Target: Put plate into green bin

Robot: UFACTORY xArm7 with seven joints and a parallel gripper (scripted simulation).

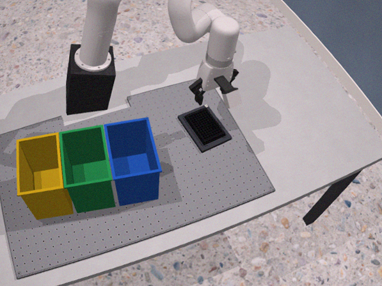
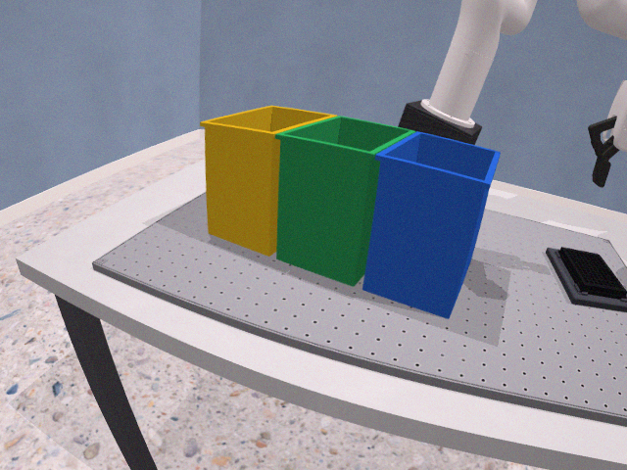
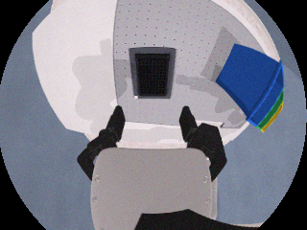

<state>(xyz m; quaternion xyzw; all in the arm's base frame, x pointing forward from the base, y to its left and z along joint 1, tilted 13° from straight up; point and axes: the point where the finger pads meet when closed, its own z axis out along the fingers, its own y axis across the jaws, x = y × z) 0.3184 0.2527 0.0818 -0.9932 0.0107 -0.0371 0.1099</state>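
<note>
The black 96-well plate (image 1: 205, 124) lies flat in its dark plate nest (image 1: 204, 128) on the grey perforated board, right of the bins. It also shows in the exterior view (image 2: 591, 272) and in the wrist view (image 3: 153, 72). My gripper (image 1: 212, 86) hangs open and empty well above the table, over the far end of the nest, fingers pointing down. In the wrist view the fingers stand wide with the plate ahead of them. The green bin (image 1: 85, 156) stands upright between the yellow bin (image 1: 39, 164) and the blue bin (image 1: 132, 148).
The three bins stand side by side, touching, left of the nest; the blue one is nearest to it. The arm's black base block (image 1: 90, 79) stands behind the bins. The bin signs are not visible in these views.
</note>
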